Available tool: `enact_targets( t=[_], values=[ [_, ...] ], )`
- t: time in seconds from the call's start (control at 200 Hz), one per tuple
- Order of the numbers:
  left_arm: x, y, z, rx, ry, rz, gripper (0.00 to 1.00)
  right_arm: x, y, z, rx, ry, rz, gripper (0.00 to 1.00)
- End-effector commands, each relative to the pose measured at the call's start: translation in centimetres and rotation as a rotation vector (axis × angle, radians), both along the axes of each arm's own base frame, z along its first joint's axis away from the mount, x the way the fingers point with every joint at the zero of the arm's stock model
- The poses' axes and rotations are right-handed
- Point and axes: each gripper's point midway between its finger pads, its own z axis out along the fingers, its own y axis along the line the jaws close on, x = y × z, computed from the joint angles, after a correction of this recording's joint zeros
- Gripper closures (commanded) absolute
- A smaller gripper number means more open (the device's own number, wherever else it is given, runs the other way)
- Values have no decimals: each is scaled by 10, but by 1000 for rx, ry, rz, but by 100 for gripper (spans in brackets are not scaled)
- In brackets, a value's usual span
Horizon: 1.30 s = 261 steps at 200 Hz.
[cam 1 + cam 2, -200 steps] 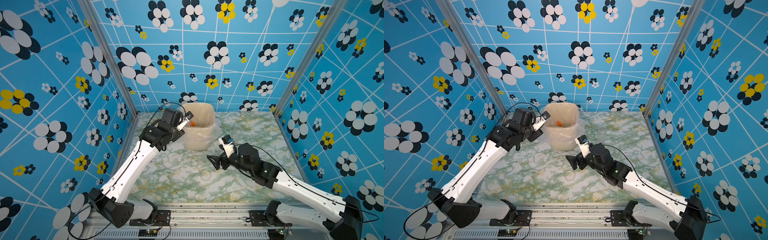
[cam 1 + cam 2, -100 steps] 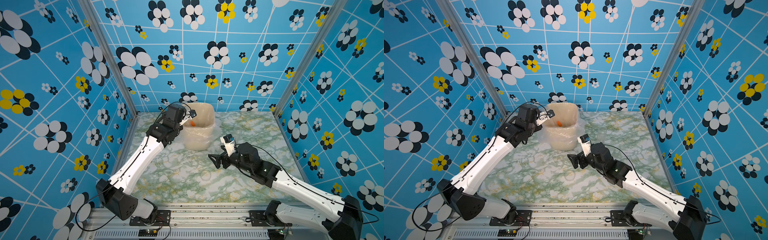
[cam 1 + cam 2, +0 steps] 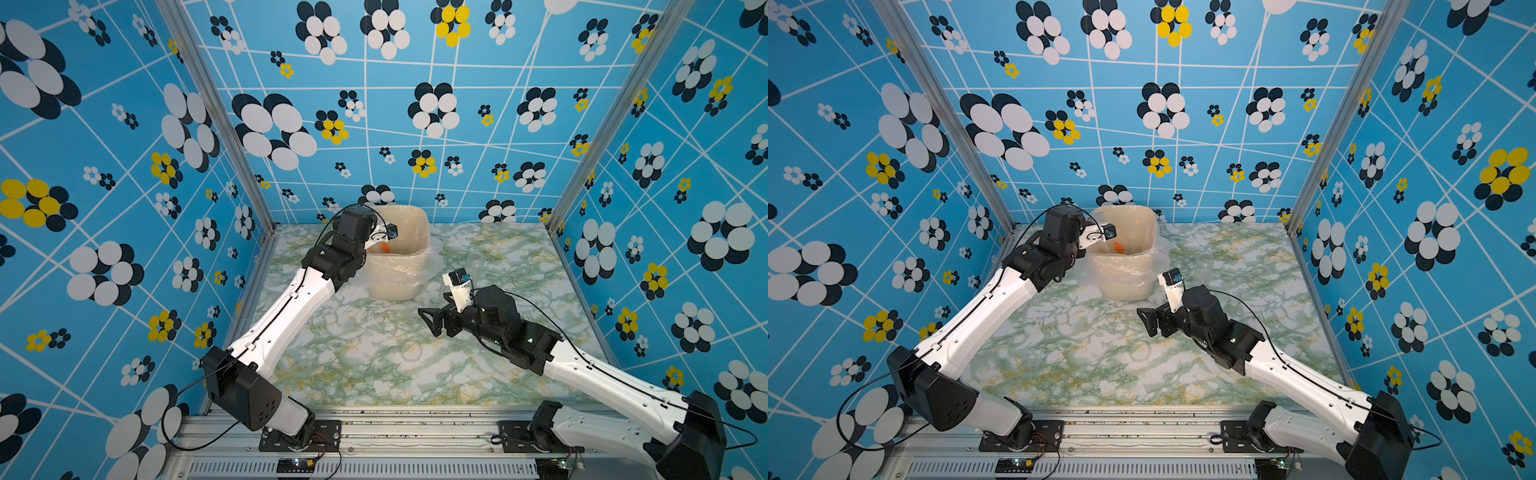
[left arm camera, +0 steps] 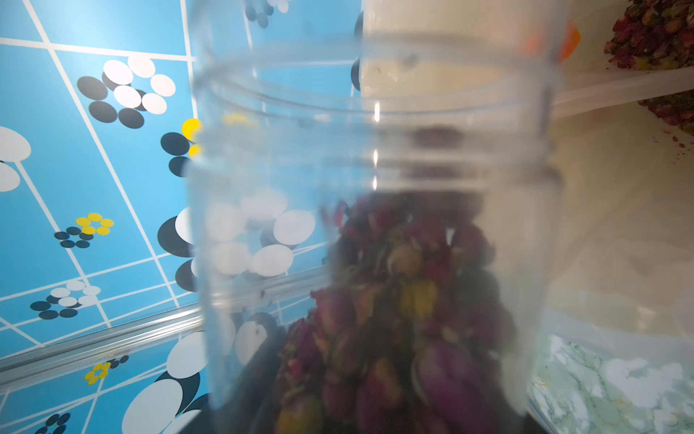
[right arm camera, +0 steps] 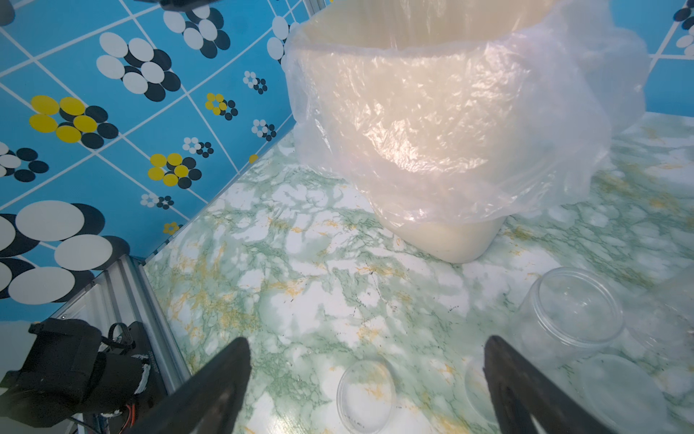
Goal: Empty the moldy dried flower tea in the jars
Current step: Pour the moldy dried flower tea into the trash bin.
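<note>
My left gripper (image 3: 379, 236) is shut on a clear jar (image 4: 375, 210), held at the near left rim of the cream bin (image 3: 417, 232). In the left wrist view the jar fills the frame. Reddish-brown and yellowish dried flower tea (image 4: 405, 308) lies along one side of it, and its open mouth points at the bin. More tea (image 4: 653, 34) lies heaped inside the bin. My right gripper (image 3: 432, 323) hovers open over the table's middle with nothing between its fingers (image 5: 218, 387). An empty lidless jar (image 3: 478, 258) stands right of the bin in both top views.
The bin (image 3: 1144, 226) is lined with a loose plastic bag (image 5: 563, 131) and holds an orange piece (image 3: 385, 248). A clear lid (image 3: 411, 351) lies on the marble table below my right gripper. Another lid (image 5: 619, 387) lies beside the empty jar (image 5: 574, 312). Blue walls close three sides.
My left arm has reached further back and turned its wrist, bringing the jar up to the bin's rim. The right gripper has barely shifted and stays open.
</note>
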Motion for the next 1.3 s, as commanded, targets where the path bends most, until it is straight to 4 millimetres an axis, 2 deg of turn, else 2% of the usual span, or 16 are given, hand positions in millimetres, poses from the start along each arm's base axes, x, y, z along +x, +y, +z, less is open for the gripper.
enact_targets(
  t=[0.0, 0.215, 0.745, 0.93, 1.134, 1.299],
  values=[
    [7, 4, 1, 51, 2, -1, 100, -2, -3, -9, 10, 55, -11, 1],
    [13, -4, -2, 111, 16, -54, 100, -2, -7, -9, 37, 93, -17, 1],
    [20, -5, -14, 320, 58, -219, 100, -3, -10, -12, 62, 132, -24, 1],
    [23, -2, -17, 355, 78, -252, 100, -5, -9, -11, 81, 155, -10, 1],
    [31, -1, -12, 365, 44, -274, 100, -8, -8, -12, 90, 176, 0, 1],
    [31, -2, -19, 363, 54, -286, 100, -7, -9, -11, 95, 181, -1, 1]
  ],
)
